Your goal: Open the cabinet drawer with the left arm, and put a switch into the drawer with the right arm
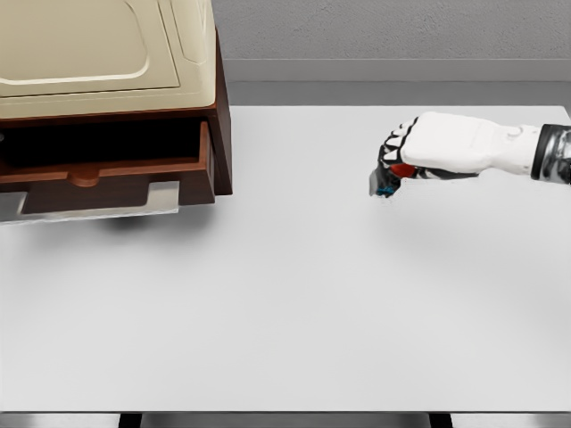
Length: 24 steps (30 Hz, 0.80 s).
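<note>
A dark brown cabinet [219, 107] with a cream top stands at the table's back left. Its drawer [107, 174] is pulled partly out, with a round knob on the front and a dark hollow behind it. My right hand [406, 156] comes in from the right edge, above the table's right half and well apart from the cabinet. Its fingers are curled around a small switch [391, 181] with red, grey and blue parts, mostly hidden by the hand. The left arm does not show.
The white table [294, 294] runs from the cabinet to the front edge. A grey wall and floor strip lie behind it. A pale metal rail shows under the drawer.
</note>
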Available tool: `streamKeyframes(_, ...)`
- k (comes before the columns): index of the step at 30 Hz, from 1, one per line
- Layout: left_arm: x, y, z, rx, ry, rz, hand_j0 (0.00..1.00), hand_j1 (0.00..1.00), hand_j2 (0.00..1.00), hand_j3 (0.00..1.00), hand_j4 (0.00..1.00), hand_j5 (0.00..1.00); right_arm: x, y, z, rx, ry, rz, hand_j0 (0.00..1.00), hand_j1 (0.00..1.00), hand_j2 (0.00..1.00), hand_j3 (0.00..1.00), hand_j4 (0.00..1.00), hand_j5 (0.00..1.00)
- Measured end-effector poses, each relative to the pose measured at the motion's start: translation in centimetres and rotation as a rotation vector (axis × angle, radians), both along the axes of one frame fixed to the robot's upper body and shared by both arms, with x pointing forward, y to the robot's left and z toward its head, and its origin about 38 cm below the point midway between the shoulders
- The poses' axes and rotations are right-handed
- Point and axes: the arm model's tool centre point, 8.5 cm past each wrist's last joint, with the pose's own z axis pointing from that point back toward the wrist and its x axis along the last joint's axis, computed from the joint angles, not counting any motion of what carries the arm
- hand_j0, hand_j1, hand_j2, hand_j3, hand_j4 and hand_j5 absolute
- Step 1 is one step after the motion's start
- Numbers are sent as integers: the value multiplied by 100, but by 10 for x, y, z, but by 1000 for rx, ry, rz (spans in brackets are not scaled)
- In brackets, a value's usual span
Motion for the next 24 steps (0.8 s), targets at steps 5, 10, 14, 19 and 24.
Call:
streamKeyframes(5, 0, -1, -1, 8, 1, -4, 100, 100, 100, 100, 100, 100, 10, 20, 22, 16, -49, 38, 44, 44, 44, 44, 44, 44)
streamKeyframes(10, 0, -1, -2, 12, 2, -6, 100, 100, 100, 100, 100, 100, 13, 42, 30, 17, -68, 89, 44, 44, 44, 44, 44, 44)
streamKeyframes(14, 0, -2, -2, 11, 2, -8, 100, 100, 100, 100, 100, 100, 16, 59, 43, 18, -97, 128, 44, 44, 44, 44, 44, 44)
streamKeyframes(19, 1, -3, -3, 11, 4, -12, 100, 100, 100, 100, 100, 100, 16, 84, 53, 21, -118, 185, 44, 44, 44, 44, 44, 44)
streamKeyframes(24, 1, -4, -4, 10, 5, -15, 100, 100, 100, 100, 100, 100, 15, 109, 61, 18, -135, 241, 44, 44, 44, 44, 44, 44)
